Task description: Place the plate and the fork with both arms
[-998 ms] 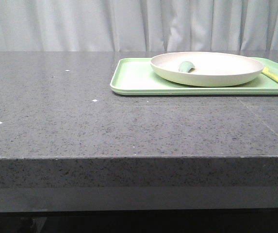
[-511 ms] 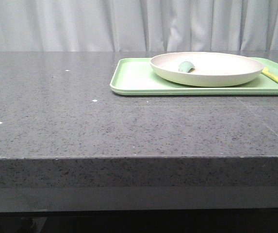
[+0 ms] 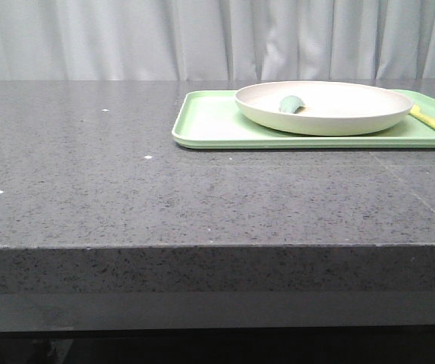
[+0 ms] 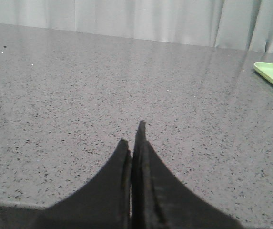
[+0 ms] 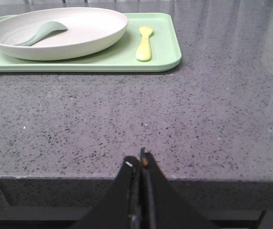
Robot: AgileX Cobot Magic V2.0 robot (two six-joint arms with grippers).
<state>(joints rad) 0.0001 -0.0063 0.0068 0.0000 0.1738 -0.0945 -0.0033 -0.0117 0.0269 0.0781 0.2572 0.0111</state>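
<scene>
Plate (image 3: 323, 106) sitting on green tray (image 3: 209, 125), far right side of grey stone table (image 3: 164, 197). Grey-green spoon (image 5: 41, 32) lying inside plate. Fork (image 5: 144, 43) flat on tray just beside plate, apart from rim. Left gripper (image 4: 132, 143) pressed together, empty, over bare table well apart from tray. Right gripper (image 5: 138, 167) also pressed together, empty, at near table edge, facing tray.
</scene>
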